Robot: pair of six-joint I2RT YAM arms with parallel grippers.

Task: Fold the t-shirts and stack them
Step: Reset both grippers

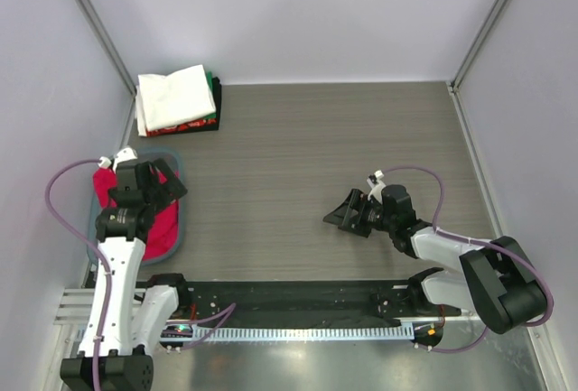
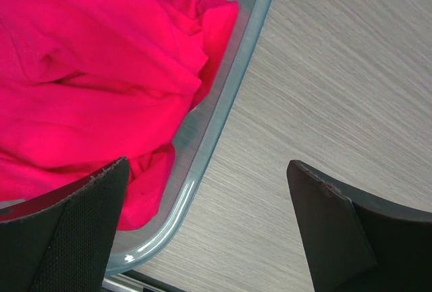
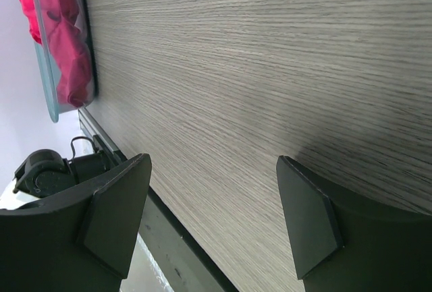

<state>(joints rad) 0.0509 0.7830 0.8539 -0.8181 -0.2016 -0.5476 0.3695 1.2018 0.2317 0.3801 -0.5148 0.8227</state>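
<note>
A red/pink t-shirt (image 1: 161, 228) lies crumpled in the grey-blue tub (image 1: 179, 228) at the left; it also shows in the left wrist view (image 2: 88, 83) and the right wrist view (image 3: 64, 42). A folded stack (image 1: 177, 100) sits at the back left, a white t-shirt on top, with green, black and red-and-white edges under it. My left gripper (image 1: 161, 185) is open and empty above the tub's right rim (image 2: 223, 113). My right gripper (image 1: 347, 214) is open and empty, low over the bare table right of centre.
The wood-grain table (image 1: 316, 147) is walled by white panels at the back and sides. A black rail (image 1: 289, 301) with the arm bases runs along the near edge.
</note>
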